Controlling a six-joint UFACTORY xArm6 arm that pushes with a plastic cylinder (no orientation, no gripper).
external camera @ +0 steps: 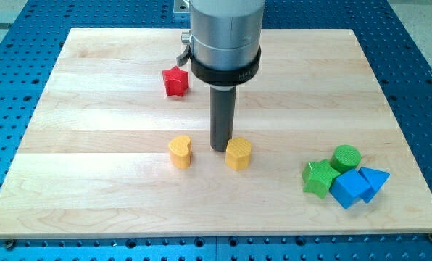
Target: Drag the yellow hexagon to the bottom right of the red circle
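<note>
Camera view: my tip (pixel 219 148), a plain rod without jaws to open or close, touches the upper-left edge of the yellow hexagon (pixel 238 154) on the table (pixel 93 87); no red circle shows, so confirm the target before pushing steadily.

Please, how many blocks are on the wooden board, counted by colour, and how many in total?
Yellow: 2, a heart and a hexagon
Green: 2, a star and a cylinder
Blue: 2, one and another
Red: 1, a star
Total: 7

My tip is just left of the yellow hexagon.
</note>
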